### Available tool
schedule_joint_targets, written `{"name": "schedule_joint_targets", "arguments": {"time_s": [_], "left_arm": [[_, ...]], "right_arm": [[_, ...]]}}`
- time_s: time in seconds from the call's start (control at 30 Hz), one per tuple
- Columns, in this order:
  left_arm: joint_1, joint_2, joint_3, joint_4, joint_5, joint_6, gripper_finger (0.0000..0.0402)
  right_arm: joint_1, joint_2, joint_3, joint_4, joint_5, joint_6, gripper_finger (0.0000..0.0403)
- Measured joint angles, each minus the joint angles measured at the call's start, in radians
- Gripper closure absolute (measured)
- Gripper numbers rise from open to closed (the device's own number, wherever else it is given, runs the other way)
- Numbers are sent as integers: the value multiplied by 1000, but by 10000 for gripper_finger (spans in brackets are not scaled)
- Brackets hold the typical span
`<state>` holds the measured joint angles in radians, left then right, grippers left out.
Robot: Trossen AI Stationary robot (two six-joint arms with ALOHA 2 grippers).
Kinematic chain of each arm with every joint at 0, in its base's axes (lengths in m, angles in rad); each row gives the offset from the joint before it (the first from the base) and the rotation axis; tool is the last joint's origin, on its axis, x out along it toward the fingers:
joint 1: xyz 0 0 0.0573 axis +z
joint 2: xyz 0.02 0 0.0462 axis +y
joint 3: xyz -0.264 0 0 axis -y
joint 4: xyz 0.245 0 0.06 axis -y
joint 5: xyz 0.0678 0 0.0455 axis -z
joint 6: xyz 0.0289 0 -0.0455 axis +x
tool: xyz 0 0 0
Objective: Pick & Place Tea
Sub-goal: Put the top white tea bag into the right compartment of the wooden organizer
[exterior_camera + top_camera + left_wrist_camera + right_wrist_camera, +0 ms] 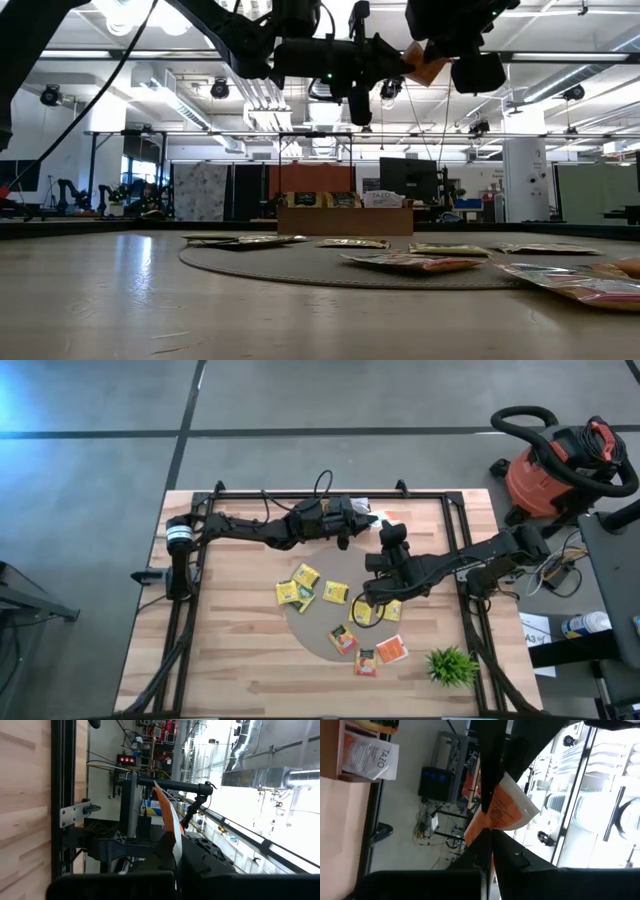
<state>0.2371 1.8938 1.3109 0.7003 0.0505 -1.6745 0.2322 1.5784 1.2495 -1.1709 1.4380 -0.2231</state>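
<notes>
Presently, both arms meet above the far middle of the light wooden plank table (240, 670), and one orange-and-white tea packet (506, 811) is pinched between them. The left gripper (372, 516) has its fingers closed flat on the packet, seen edge-on in the left wrist view as a thin orange and white strip (170, 822). The right gripper (392, 530) likewise has its fingers fully closed on the same packet's lower edge. The packet hangs clear of the table, high in the low view (424, 62). Its printed text is too small to read.

A brown wooden divided tray (344, 220) stands at the table's far edge. It holds upright packets; one white packet (370, 756) with an orange panel reads "TAZO". The other compartments' contents cannot be made out.

The remaining flat square packets lie on a round grey mat (320, 622) near the table's front. Yellow packets (306, 575) sit toward the mat's far side. An orange-red and white packet (390, 649) lies at the mat's near right rim. Their foil surfaces look glossy and slightly puffed in the low view.

A small green plant (451, 665) stands at the near right corner.
</notes>
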Motion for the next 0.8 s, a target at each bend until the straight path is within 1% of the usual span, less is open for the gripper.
{"name": "schedule_joint_targets", "arguments": {"time_s": [0.17, 0.27, 0.37, 0.67, 0.73, 0.8], "left_arm": [[8, 0, 0, 4, 5, 0, 400], [10, 0, -1, 3, 5, 0, 401], [13, -1, -1, 5, -9, 0, 401], [46, -2, -1, 5, -4, 26, 401], [59, -2, -1, 4, 14, 50, 401], [72, -2, -1, 4, 57, 103, 401]], "right_arm": [[12, 0, 1, -1, -8, 64, 394], [23, -2, 11, -2, -42, 72, 384], [36, -1, 22, 0, -65, 92, 362], [86, -1, 33, -2, -65, 144, 289], [106, -2, 33, -2, -65, 176, 279], [132, -7, 33, -4, -65, 234, 271]]}}
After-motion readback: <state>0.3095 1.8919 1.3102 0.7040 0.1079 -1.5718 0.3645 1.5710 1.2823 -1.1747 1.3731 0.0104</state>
